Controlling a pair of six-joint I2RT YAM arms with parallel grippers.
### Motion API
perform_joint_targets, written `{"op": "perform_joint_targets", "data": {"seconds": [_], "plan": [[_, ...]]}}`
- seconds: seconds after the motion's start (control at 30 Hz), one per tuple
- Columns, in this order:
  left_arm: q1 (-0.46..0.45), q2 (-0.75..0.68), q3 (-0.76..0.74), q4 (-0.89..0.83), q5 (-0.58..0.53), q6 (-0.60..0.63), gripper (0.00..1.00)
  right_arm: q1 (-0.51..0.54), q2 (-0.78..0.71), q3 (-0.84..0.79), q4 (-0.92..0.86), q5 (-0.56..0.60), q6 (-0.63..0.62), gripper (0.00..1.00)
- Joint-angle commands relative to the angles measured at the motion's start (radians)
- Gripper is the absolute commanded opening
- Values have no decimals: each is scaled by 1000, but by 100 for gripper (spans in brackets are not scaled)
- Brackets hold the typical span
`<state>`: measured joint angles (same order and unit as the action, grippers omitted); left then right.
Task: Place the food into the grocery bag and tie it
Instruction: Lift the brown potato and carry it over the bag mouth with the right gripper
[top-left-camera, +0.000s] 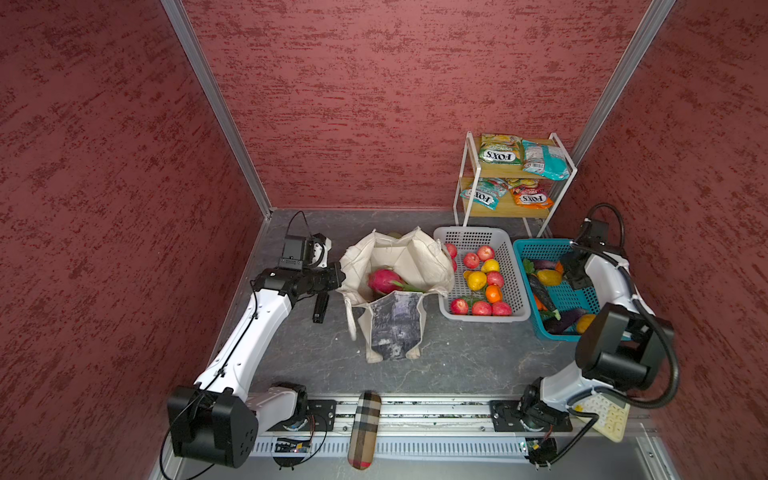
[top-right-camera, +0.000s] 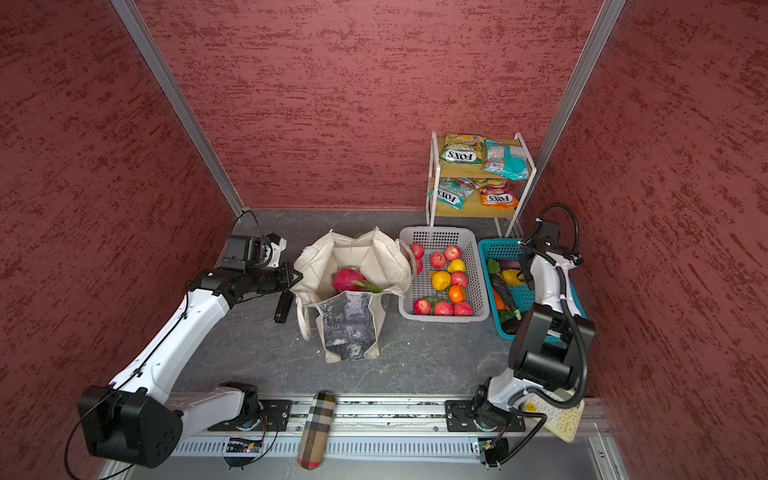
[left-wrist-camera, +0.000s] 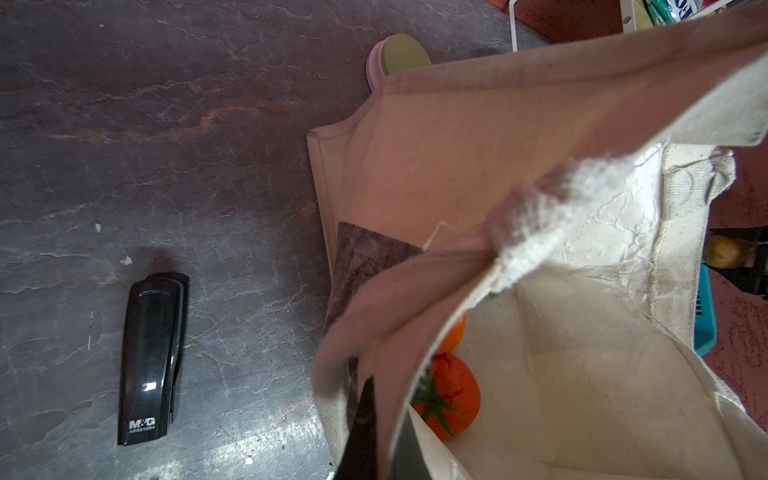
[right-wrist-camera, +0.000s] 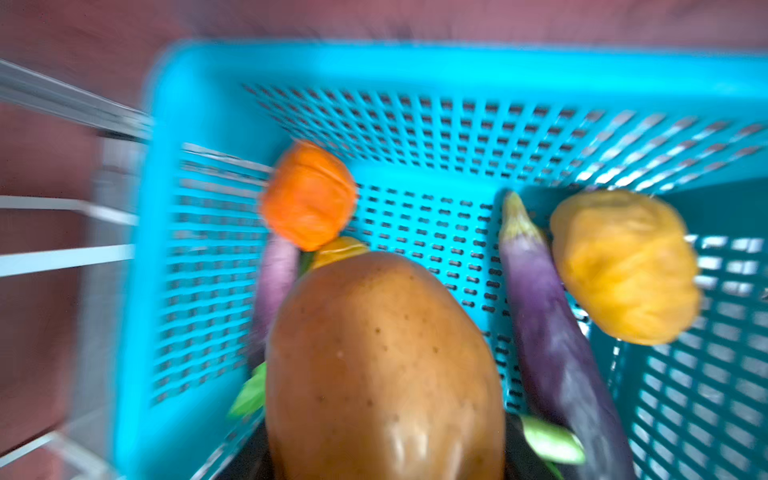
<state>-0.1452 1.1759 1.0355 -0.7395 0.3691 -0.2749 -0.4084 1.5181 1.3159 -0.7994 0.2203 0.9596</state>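
Grocery bag (top-left-camera: 395, 328) stands open in the lower centre of both top views, with a pink dragon fruit (top-left-camera: 384, 280) inside. The left wrist view shows also a red tomato (left-wrist-camera: 451, 395) in it. My left gripper (top-left-camera: 341, 277) is clamped on the bag's left rim. To the right, past the white basket (top-left-camera: 513, 266), my right gripper (top-left-camera: 575, 282) hangs over the blue basket (top-left-camera: 536, 248) and grips a brown potato (right-wrist-camera: 382, 365), though its jaws are mostly hidden. A black stapler (top-left-camera: 320, 307) lies just left of the bag.
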Motion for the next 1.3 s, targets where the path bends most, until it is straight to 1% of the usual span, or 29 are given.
{"op": "perform_joint_targets", "data": {"seconds": [0.0,0.1,0.13,0.2,0.3,0.47,0.5,0.57,0.63,0.73,0.83,0.9,1.0,1.27], "plan": [[9,-22,1,15,23,6,0,3,-134,24,-41,-54,-33,47],[18,-23,3,16,35,6,0,40,-238,19,-20,-117,-45,46],[20,-24,2,18,38,6,0,69,-265,23,-14,-135,-50,46],[24,-25,1,18,42,5,0,151,-295,40,-14,-133,-59,44],[25,-23,1,20,47,5,0,334,-298,91,-33,-66,-59,41],[25,-18,1,20,57,5,0,635,-212,206,-66,-5,-35,39],[24,-18,1,20,57,5,0,713,-184,234,-68,17,-38,38],[24,-19,0,20,57,5,0,838,-125,302,-88,70,-56,38],[24,-21,0,19,53,7,0,956,-31,392,-126,126,-93,38],[24,-19,0,19,48,7,0,1089,85,515,-164,141,-144,39],[24,-18,0,18,49,8,0,1181,181,602,-169,114,-211,40],[22,-18,-1,19,48,8,0,1220,228,631,-164,92,-241,40],[22,-19,-2,17,47,8,0,1254,284,646,-163,41,-263,41],[18,-19,-3,17,44,8,0,1296,383,624,-157,-12,-265,42]]}}
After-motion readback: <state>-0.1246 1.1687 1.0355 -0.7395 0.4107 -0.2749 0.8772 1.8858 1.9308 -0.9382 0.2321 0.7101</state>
